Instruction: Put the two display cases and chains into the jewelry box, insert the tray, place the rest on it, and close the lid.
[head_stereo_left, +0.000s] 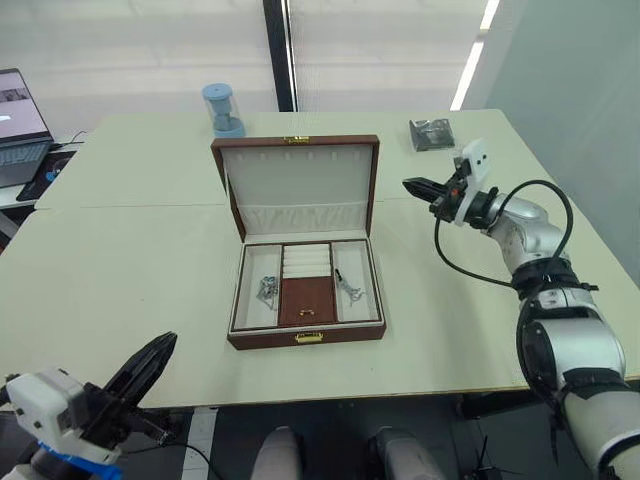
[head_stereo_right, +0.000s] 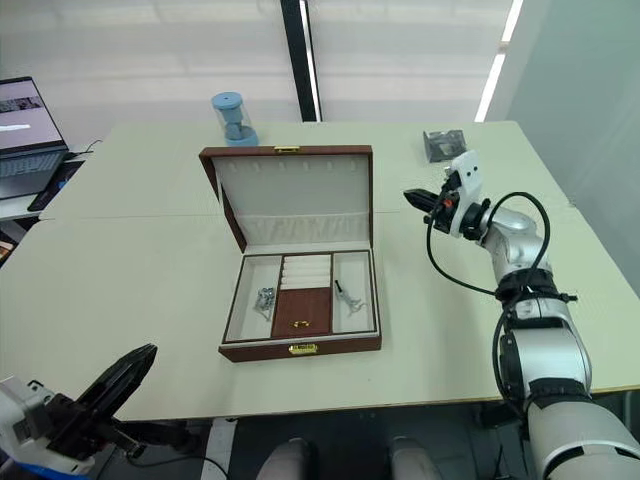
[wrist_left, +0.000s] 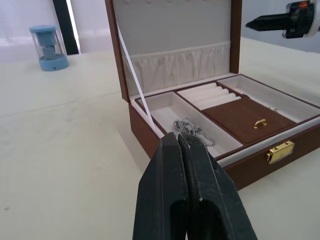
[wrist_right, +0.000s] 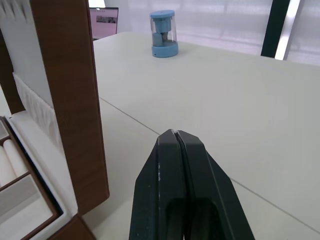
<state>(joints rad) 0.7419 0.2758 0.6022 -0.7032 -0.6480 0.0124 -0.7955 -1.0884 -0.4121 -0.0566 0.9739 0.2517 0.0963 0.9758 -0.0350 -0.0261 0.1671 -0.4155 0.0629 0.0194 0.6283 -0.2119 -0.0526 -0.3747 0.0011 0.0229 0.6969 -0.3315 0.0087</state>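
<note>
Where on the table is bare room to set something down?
Bare table lies left of the jewelry box, and between it and the right tool. Its front edge is bare too. The box's side compartments hold chains; the far right corner holds a dark object.
</note>
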